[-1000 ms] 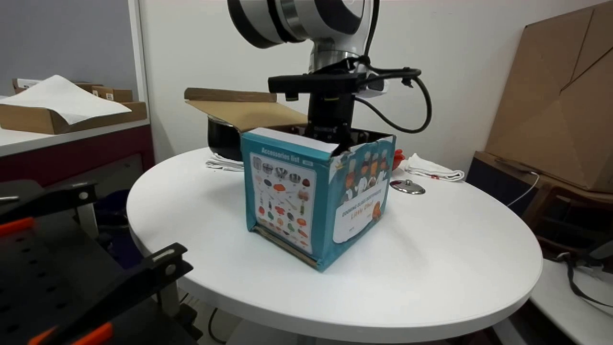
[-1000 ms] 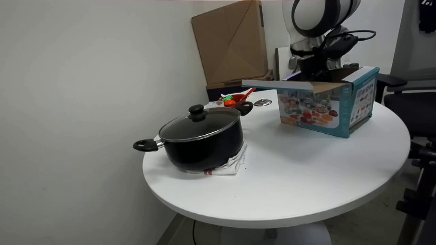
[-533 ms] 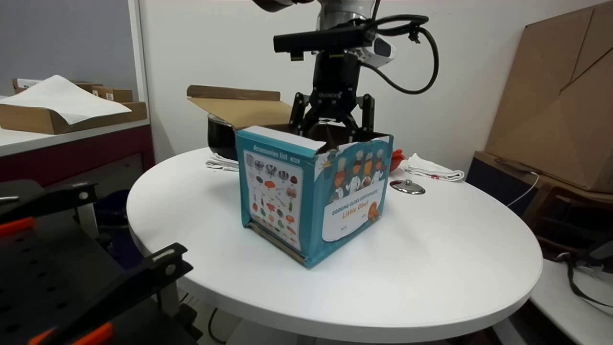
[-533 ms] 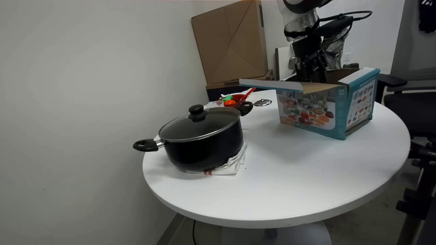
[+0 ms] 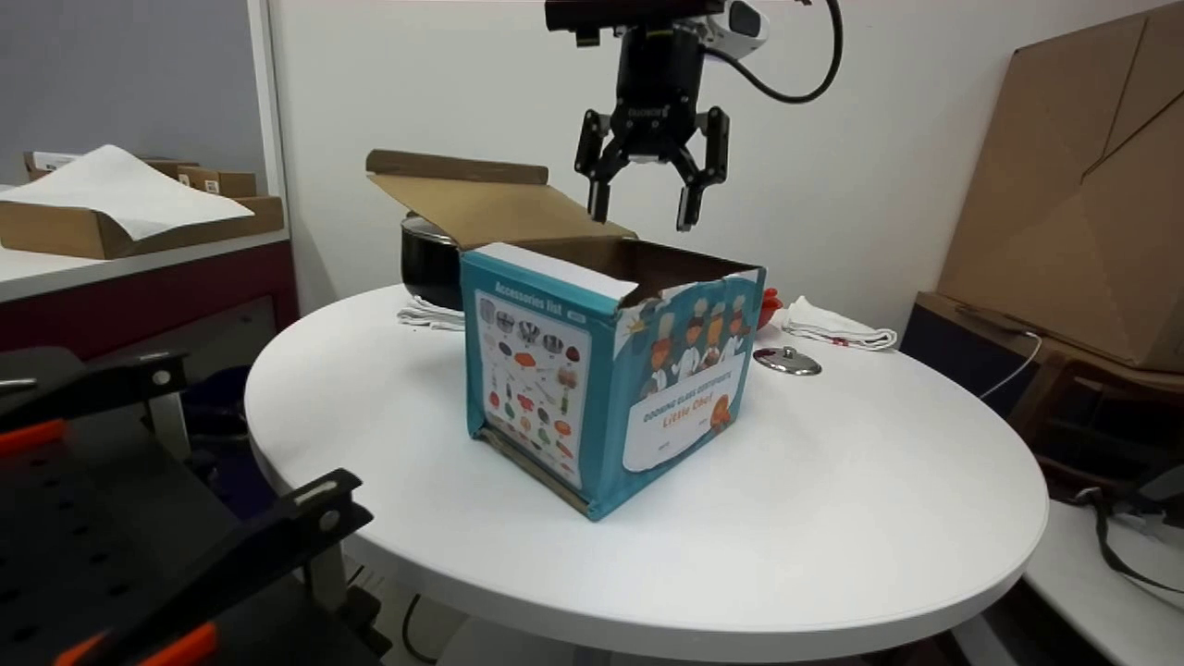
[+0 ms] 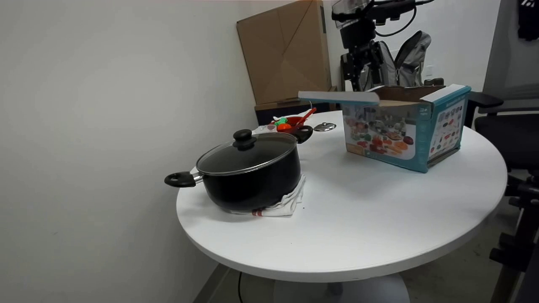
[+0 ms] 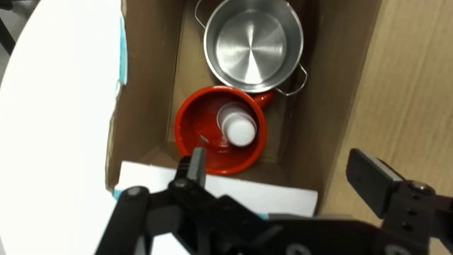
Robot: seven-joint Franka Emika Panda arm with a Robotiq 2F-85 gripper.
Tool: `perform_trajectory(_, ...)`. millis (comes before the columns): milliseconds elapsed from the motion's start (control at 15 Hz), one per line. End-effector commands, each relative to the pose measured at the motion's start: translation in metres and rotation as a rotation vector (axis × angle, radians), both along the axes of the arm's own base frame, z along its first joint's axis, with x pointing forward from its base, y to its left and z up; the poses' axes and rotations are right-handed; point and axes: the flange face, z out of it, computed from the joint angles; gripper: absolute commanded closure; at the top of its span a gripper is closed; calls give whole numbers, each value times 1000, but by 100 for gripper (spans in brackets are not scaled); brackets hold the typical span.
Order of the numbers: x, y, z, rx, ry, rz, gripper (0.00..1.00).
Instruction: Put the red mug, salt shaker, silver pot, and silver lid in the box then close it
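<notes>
The blue box stands open on the white table in both exterior views, its long brown flap folded outward. In the wrist view, the silver pot and the red mug lie side by side on the box floor. A white-capped shaker, seemingly the salt shaker, leans inside the mug. The silver lid lies on the table beside the box, also in an exterior view. My gripper is open and empty above the box opening; its fingers spread wide in the wrist view.
A large black pot with a glass lid sits on a folded towel near the wall. A red bowl with toy vegetables stands behind it, near another towel. Large plain cartons stand beyond the table.
My gripper has risen from inside the box to above it, and its open fingers have come into view. The box has shifted and turned slightly, and its long flap has tipped up a little.
</notes>
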Motion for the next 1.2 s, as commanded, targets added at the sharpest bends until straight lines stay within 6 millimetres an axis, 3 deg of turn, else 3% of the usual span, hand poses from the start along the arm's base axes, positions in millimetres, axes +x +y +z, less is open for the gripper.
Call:
perform_trajectory(0, 26, 11, 27, -20, -81, -14, 0)
perform_trajectory(333, 74, 14, 41, -131, -296, -12, 0)
perform_trajectory(533, 114, 8, 40, -138, -397, -53, 0)
perform_trajectory(800, 164, -11, 19, -141, -420, -80, 0)
perform_trajectory(1133, 203, -33, -25, -142, -380, -137, 0)
